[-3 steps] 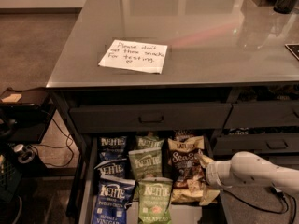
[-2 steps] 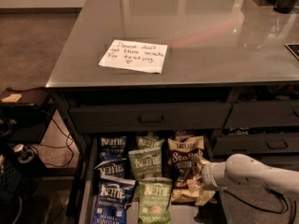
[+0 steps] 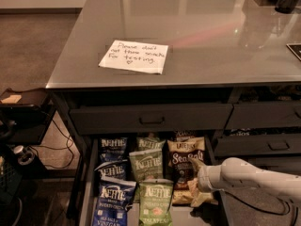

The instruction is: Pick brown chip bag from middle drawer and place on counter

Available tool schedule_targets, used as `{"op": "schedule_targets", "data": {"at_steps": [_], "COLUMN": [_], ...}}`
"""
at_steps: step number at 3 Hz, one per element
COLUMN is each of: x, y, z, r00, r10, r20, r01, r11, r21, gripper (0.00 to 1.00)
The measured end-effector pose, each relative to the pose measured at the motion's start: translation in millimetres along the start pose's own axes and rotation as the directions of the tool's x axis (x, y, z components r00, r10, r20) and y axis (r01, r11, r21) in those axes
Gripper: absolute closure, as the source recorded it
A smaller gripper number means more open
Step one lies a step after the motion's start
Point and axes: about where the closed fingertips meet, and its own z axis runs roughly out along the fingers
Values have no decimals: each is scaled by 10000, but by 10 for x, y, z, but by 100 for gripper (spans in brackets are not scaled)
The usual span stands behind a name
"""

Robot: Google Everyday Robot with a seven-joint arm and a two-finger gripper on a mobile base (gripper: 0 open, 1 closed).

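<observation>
The brown chip bag (image 3: pixel 184 158) lies in the right column of the open middle drawer (image 3: pixel 86 192), its white "Sea Salt" script showing. My gripper (image 3: pixel 194 180) comes in from the right on a white arm (image 3: pixel 249 175). It sits low over the bag's right edge and tan lower part, hiding some of it. The counter (image 3: pixel 211 41) above is glossy grey and bears a white handwritten note (image 3: pixel 134 56).
Green Kettle bags (image 3: pixel 146 165) fill the drawer's middle column and blue Kettle bags (image 3: pixel 113 171) the left. A shut drawer with a bar handle (image 3: pixel 151 119) is just above. Narrower drawers (image 3: pixel 268 145) stand at right. A dark shelf (image 3: pixel 23 98) with cables stands at left.
My arm has moved a little to the left, bringing the gripper further over the brown chip bag. The bags have not visibly moved.
</observation>
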Motion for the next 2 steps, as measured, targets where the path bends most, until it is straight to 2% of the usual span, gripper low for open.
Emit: {"op": "schedule_targets", "data": {"at_steps": [1,2], "x": [11,5], "y": [-1,0], "z": [210,224], "r00": [9994,9991], "r10": [-238,-326], "r20": [256,267], "r01": [240,330], "r11": [9997,9994], "r21": [-78,-128], "gripper": [18,42]}}
